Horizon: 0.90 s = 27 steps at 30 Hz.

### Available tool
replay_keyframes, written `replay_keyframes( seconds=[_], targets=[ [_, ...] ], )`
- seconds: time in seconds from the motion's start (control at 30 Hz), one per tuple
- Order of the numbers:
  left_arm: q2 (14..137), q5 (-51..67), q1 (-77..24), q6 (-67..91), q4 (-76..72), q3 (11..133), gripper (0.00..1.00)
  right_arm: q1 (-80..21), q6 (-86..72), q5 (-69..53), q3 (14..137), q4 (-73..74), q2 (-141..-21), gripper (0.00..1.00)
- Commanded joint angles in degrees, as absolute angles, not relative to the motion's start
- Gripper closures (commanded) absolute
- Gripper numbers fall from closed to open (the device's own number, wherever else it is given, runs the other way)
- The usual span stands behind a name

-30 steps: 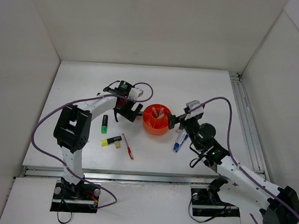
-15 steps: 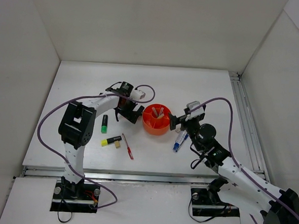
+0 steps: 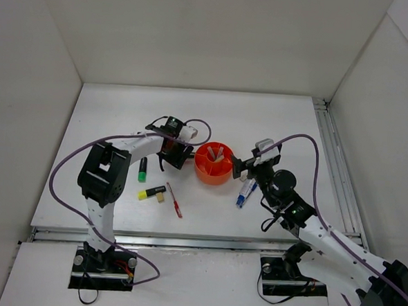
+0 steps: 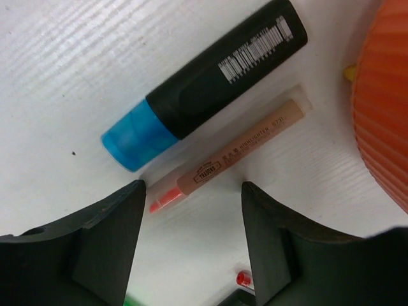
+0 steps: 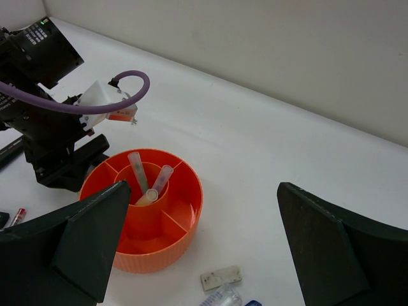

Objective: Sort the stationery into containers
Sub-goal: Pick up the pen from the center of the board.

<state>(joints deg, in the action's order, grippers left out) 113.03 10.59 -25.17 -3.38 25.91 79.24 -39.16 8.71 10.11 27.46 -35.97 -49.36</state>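
Note:
The round orange tub (image 3: 213, 171) stands mid-table, with three thin pens (image 5: 145, 183) upright in its central ring. My left gripper (image 3: 174, 154) is open just left of the tub, low over the table. Its wrist view shows a black highlighter with a blue cap (image 4: 204, 83) and a thin tan pen with an orange tip (image 4: 231, 152) lying side by side just ahead of the open fingers (image 4: 108, 236), beside the tub's wall (image 4: 382, 95). My right gripper (image 3: 243, 166) is open and empty at the tub's right. The tub (image 5: 127, 255) lies between and below its fingers.
A green-capped highlighter (image 3: 143, 169), a yellow-capped highlighter (image 3: 152, 192), a small eraser (image 3: 160, 199) and a red pen (image 3: 174, 200) lie left of the tub. A blue-white marker (image 3: 244, 192) and a flat eraser (image 5: 221, 278) lie at its right. White walls enclose the table.
My left gripper has moved slightly down toward the table. My right gripper has barely moved. No item has moved.

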Motion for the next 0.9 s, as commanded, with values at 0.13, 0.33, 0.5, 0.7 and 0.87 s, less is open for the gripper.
replay_keyframes(
  seconds=[0.13,0.33,0.5,0.7,0.87],
  targets=[
    [105.9,7.5,-27.7,1.0,26.8,73.4,0.45,-39.3,8.2,9.8,28.7,-39.1,-46.5,0.02],
    [104.1,6.5,-29.4,2.8,25.6,69.7,0.56,-39.4,7.5,9.0,28.7,-39.0,-46.3,0.02],
    [104.8,6.2,-30.4,3.1,25.6,70.3,0.69,-39.5,6.9,8.9,28.3,-38.5,-45.8,0.02],
    [103.5,5.1,-30.9,3.1,26.1,71.1,0.85,-39.4,6.9,8.7,28.2,-37.0,-43.9,0.02],
    [101.7,1.4,-31.5,4.0,27.9,73.6,1.00,-39.5,8.2,5.9,29.5,-33.1,-43.3,0.02]
  ],
)
